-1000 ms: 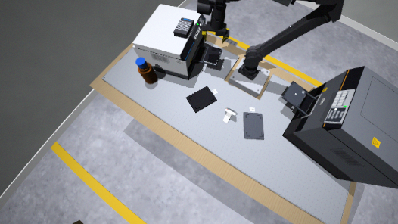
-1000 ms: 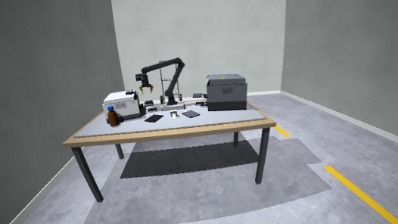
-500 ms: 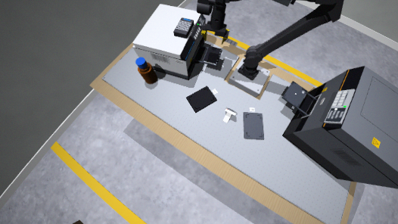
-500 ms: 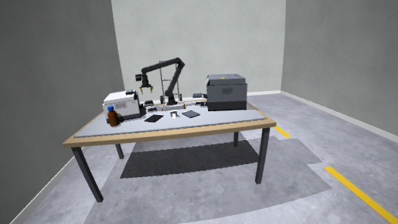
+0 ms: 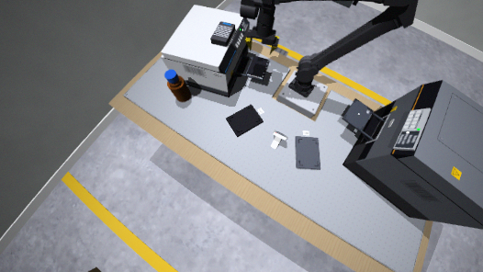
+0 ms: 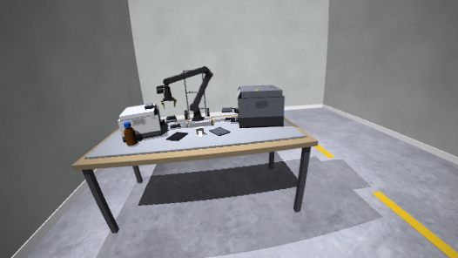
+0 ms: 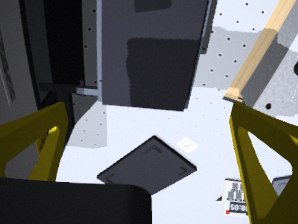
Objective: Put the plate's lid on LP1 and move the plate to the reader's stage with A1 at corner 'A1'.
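Observation:
The lidded plate (image 5: 258, 69) (image 7: 154, 36) is a dark rectangle on the stage of the white dispenser (image 5: 197, 43) (image 6: 138, 122). My gripper (image 6: 169, 103) (image 7: 148, 111) is open and empty. It hangs well above the plate, with its yellow fingers spread to either side of it in the wrist view. A flat black bench pad (image 5: 244, 120) (image 7: 149, 165) with a small white label lies in front of the dispenser. A grey pad (image 5: 308, 153) (image 6: 219, 131) lies further right. I cannot read their names. The dark reader (image 5: 427, 152) (image 6: 260, 105) has its stage (image 5: 360, 115) out and bare.
A brown bottle with a blue cap (image 5: 176, 85) (image 6: 129, 132) stands loose in front of the dispenser, near its left end. A small white item (image 5: 277, 140) (image 7: 233, 200) lies between the two pads. The arm's base (image 5: 303, 87) sits at the back edge of the bench.

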Controlling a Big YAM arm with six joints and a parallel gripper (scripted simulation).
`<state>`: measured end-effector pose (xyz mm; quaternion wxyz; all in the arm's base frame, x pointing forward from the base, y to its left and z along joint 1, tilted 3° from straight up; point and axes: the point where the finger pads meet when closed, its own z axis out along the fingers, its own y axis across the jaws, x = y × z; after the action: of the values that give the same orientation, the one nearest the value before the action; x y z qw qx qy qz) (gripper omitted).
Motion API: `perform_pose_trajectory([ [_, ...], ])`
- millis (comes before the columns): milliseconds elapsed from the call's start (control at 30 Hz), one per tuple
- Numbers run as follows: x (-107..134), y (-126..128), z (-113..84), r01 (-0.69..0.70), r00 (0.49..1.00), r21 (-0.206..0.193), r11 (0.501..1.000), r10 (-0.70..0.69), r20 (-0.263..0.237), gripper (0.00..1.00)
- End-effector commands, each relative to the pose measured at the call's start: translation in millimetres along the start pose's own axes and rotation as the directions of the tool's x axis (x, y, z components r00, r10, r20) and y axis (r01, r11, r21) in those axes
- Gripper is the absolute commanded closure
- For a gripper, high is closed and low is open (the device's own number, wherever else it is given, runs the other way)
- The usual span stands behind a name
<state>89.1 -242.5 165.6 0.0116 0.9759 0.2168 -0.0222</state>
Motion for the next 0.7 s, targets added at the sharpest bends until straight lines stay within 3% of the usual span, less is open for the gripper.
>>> perform_pose_trajectory([
  [0, 0, 15, -6.7, 0.022, 1.0, -0.02, 1.0, -0.022, -0.001, 0.0],
  [300, 3, 17, -11.4, -0.015, 1.0, -0.049, 0.999, 0.015, -0.001, 0.0],
  [500, -2, 8, -6.3, -0.063, 0.998, -0.042, 0.997, 0.063, -0.001, 0.0],
  [667, -2, 3, 5.0, -0.101, 0.995, -0.012, 0.995, 0.101, -0.001, 0.0],
])
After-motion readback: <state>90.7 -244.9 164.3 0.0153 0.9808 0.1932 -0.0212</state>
